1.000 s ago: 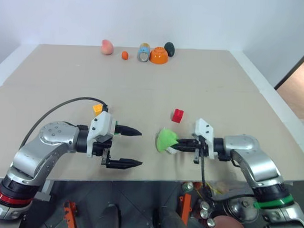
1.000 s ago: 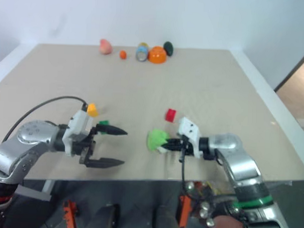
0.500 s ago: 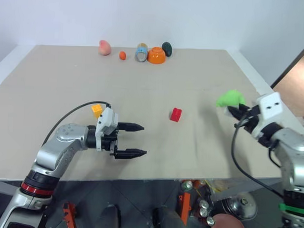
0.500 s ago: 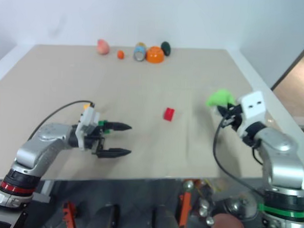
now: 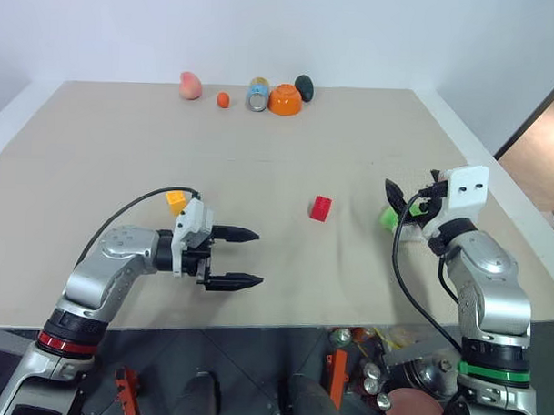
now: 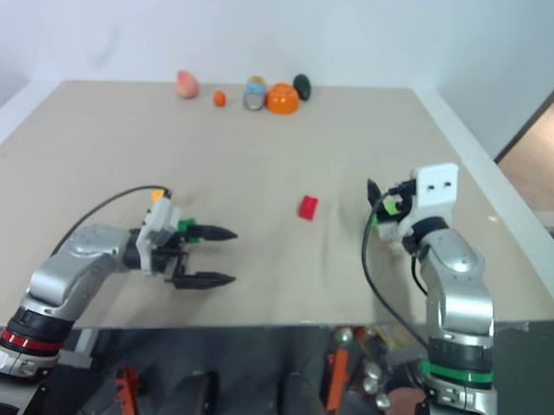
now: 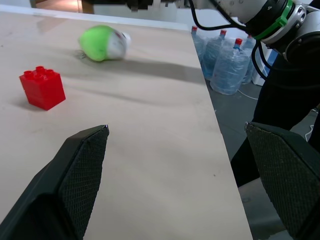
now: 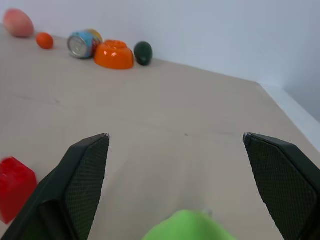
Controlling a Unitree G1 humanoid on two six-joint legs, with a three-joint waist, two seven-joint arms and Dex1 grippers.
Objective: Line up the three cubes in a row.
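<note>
Keeping the left gripper (image 5: 260, 257) jaws wide open and empty, with the red cube (image 5: 321, 208) lying well ahead of them, the yellow cube (image 5: 176, 201) sitting just behind them, and a bit of green peeking out right beside them, maybe the green cube (image 6: 186, 225). Holding the right gripper (image 8: 176, 135) jaws wide open too, gripping nothing, just above the mushroom toy (image 7: 102, 42) on the worktop (image 5: 261, 152). Going for one cube slowly, putting one finger on each side, squeezing softly, not bumping the others.

The left tool (image 5: 246, 257) lies low and level, pointing toward the robot's right with its two black fingers spread apart. The right tool (image 5: 403, 201) is raised at the right side, pointing forward, its fingers spread wide and holding nothing.
</note>
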